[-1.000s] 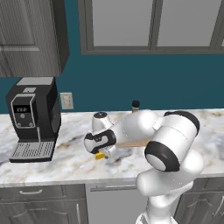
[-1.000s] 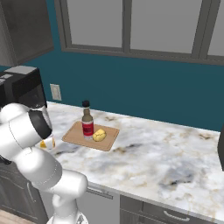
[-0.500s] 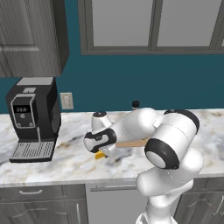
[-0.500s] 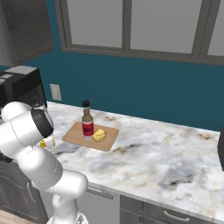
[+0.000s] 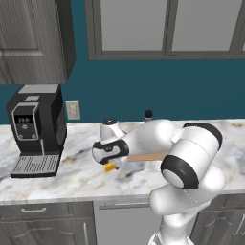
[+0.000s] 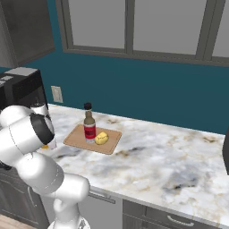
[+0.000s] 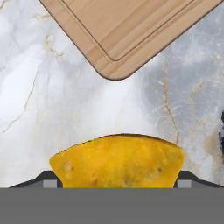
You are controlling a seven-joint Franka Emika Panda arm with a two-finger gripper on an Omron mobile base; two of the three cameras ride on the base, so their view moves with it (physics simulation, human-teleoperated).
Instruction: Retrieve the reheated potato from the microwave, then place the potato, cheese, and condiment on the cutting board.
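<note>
The cheese (image 7: 116,164), a yellow-orange wedge, sits between my gripper's (image 7: 116,181) two fingers, which press against its sides; the gripper is shut on it. From the left base view the cheese (image 5: 111,167) peeks out under the hand, low over the marble counter, just left of the cutting board (image 5: 143,157). On the cutting board (image 6: 74,138) stand the condiment bottle (image 6: 89,127) and, right beside it, the pale potato (image 6: 102,138). A corner of the board (image 7: 131,30) lies ahead of the cheese. A dark sliver (image 6: 226,154) at the right border may be the microwave.
A black-and-silver coffee machine (image 5: 36,129) stands on the counter to the left of the hand. A wall outlet (image 5: 72,110) sits behind it. Bare marble counter (image 6: 170,161) stretches to the right of the board.
The jaws have closed in from wide open onto the cheese. The hand has stayed in about the same spot left of the board.
</note>
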